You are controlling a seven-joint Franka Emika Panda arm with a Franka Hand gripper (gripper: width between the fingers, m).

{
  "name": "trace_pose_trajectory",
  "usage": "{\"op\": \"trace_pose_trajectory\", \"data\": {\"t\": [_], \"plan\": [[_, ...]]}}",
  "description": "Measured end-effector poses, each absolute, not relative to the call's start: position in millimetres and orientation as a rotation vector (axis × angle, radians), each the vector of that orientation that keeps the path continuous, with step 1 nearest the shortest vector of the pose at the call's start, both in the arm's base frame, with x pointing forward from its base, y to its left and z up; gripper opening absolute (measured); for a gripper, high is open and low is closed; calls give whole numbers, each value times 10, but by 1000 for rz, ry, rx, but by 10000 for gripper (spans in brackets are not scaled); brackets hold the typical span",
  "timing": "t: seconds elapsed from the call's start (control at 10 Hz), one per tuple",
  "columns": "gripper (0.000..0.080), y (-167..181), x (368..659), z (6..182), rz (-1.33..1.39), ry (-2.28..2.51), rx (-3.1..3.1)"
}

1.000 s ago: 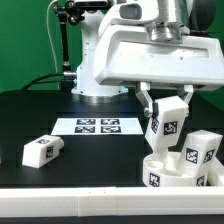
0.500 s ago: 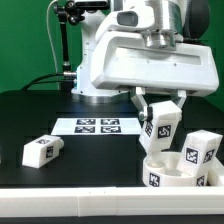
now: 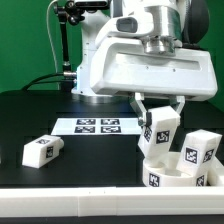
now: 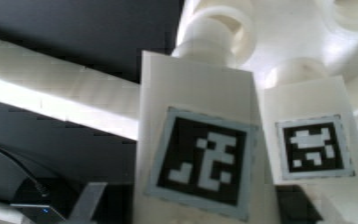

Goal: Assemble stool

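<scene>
Moved: gripper (image 3: pixel 160 111) lower and toward the exterior view's left vs 1 s ago | fingers (image 3: pixel 142 106) clamped on stool leg (image 3: pixel 158 128), which hangs tilted below the fingertips | seat (image 3: pixel 158 174) just under it, second leg (image 3: pixel 194 153) standing in seat | third leg (image 3: pixel 42 150) well apart on table (image 3: pixel 100 162)

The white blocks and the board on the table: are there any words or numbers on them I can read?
No words, numbers or brand names can be read anywhere.
Only black-and-white square tags, patterns not letters: on the leg in the hand, the loose leg, the tilted leg, the seat and the marker board.
</scene>
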State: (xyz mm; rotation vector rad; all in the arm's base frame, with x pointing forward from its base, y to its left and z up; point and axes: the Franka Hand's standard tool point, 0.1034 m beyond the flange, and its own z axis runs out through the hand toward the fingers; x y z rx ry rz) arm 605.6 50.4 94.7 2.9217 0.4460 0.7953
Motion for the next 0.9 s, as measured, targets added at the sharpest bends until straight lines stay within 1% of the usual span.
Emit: {"op": "trace_pose_trajectory", "data": {"t": [0.5,0.9], "plan": [[327,571,6024,875,782,463,2926],[327,532,6001,814,805,459,2912]]}}
